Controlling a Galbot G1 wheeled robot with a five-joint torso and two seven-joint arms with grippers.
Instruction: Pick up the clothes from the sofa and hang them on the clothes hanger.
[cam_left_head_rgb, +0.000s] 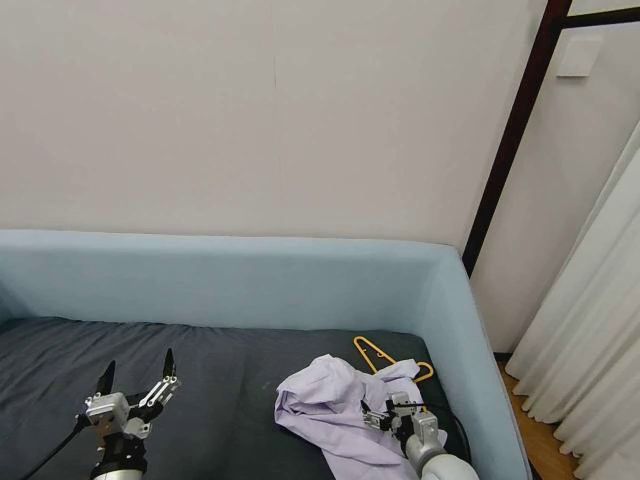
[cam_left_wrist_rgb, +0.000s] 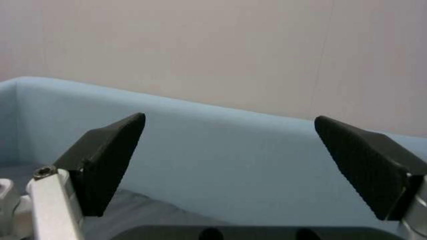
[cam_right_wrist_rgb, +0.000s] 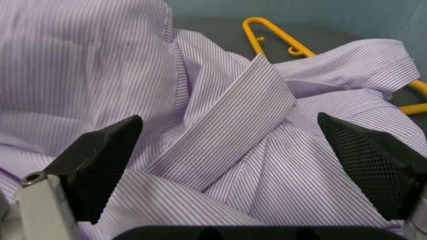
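I had the right gripper (cam_left_head_rgb: 391, 413), fingers wide, over the shirt (cam_left_head_rgb: 322, 398) on the sofa (cam_left_head_rgb: 250, 282); shirt hid part of the hanger (cam_left_head_rgb: 371, 352); left gripper (cam_left_head_rgb: 139, 362) wide too.

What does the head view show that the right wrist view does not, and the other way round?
Head view: the left tool, open above the dark seat, and the wall. Right wrist view: fine stripes and folds of the shirt. Both: the shirt, the orange hanger partly under it, the open right tool over it.
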